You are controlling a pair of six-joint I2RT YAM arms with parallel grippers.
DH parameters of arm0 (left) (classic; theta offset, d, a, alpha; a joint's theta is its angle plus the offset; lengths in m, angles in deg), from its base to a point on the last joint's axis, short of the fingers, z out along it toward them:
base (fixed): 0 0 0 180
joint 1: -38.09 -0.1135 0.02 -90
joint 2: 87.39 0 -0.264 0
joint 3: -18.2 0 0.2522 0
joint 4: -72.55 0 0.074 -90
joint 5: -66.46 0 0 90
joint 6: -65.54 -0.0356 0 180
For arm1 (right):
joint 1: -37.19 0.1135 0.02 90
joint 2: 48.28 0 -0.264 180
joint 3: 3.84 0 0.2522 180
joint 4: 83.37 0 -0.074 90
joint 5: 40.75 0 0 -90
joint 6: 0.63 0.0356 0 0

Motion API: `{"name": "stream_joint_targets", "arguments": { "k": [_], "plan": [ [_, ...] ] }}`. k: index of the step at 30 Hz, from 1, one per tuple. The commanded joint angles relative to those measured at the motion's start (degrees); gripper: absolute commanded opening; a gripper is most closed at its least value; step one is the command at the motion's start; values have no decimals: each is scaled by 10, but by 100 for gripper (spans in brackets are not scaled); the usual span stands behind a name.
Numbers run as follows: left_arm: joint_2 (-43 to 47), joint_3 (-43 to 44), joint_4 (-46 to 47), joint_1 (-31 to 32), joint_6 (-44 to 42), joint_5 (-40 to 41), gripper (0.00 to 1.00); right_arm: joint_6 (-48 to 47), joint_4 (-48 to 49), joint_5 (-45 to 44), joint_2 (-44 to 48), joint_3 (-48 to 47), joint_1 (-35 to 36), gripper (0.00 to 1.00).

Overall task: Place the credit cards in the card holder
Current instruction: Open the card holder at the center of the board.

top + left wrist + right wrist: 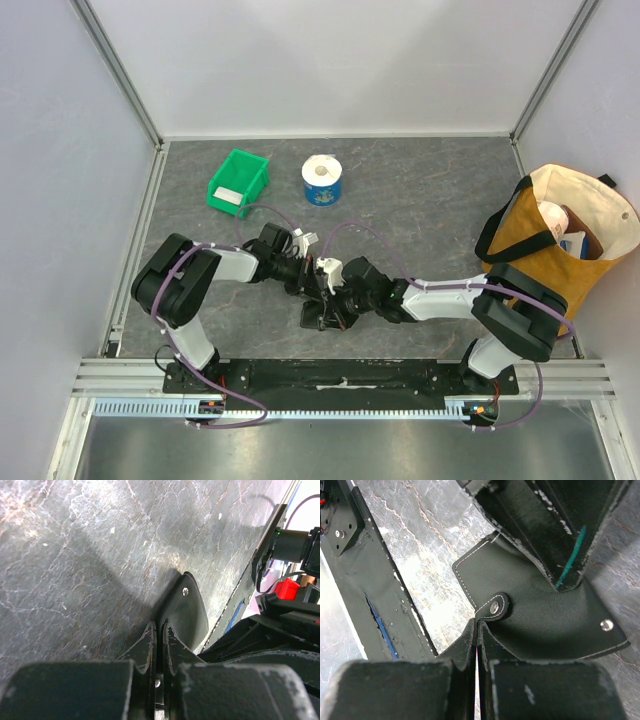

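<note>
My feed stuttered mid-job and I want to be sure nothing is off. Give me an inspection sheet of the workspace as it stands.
Surface: dark marbled table top, no spills seen.
Job's things: black card holder held between both grippers at centre; credit cards not clearly seen.
Clutter: green bin with a pale flat piece inside; blue-and-white roll; tan tote bag at the right edge.
Grippers: left gripper shut on a card holder flap; right gripper shut on its edge beside the snap tab.
Cables: purple cables loop along both arms; no snag seen.
Surroundings: white walls, aluminium frame rail.
</note>
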Motion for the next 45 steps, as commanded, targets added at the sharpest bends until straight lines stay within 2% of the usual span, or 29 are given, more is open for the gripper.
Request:
{"name": "stream_joint_targets", "arguments": {
  "k": [1, 5, 7, 8, 11, 13, 18, 22, 25, 27, 33, 38, 45],
  "plan": [
    [6, -13, 82, 2, 38, 95, 2, 12, 41, 59, -27, -9, 42, 0],
    [12, -20, 84, 2, 45, 105, 2, 23, 39, 35, -36, -7, 49, 0],
    [15, -22, 84, 2, 48, 105, 2, 53, 39, -3, -40, -3, 49, 7],
    [20, -26, 84, 2, 49, 107, 2, 68, 35, -30, -41, -1, 49, 15],
    [34, -38, 86, 3, 54, 111, 2, 125, 61, -71, -39, 15, 49, 30],
    [41, -45, 88, 3, 54, 111, 2, 168, 99, -74, -43, 26, 49, 34],
    [50, -59, 92, 3, 57, 111, 2, 212, 104, -132, -47, 31, 48, 35],
    [54, -68, 99, 8, 60, 106, 2, 231, 99, -169, -50, 25, 48, 31],
    [56, -75, 106, 12, 67, 110, 2, 214, 97, -173, -58, 13, 48, 14],
    [52, -76, 106, 12, 70, 119, 2, 162, 110, -128, -56, 5, 48, 0],
    [32, -44, 77, 11, 76, 173, 2, -8, 80, -48, -6, 16, 52, 0],
    [15, -9, 52, 8, 84, 211, 2, -56, 83, -13, 17, 45, 64, 0],
    [-5, -1, 45, 2, 95, 237, 2, -87, 109, -50, 54, 79, 105, 0]
  ]
}}
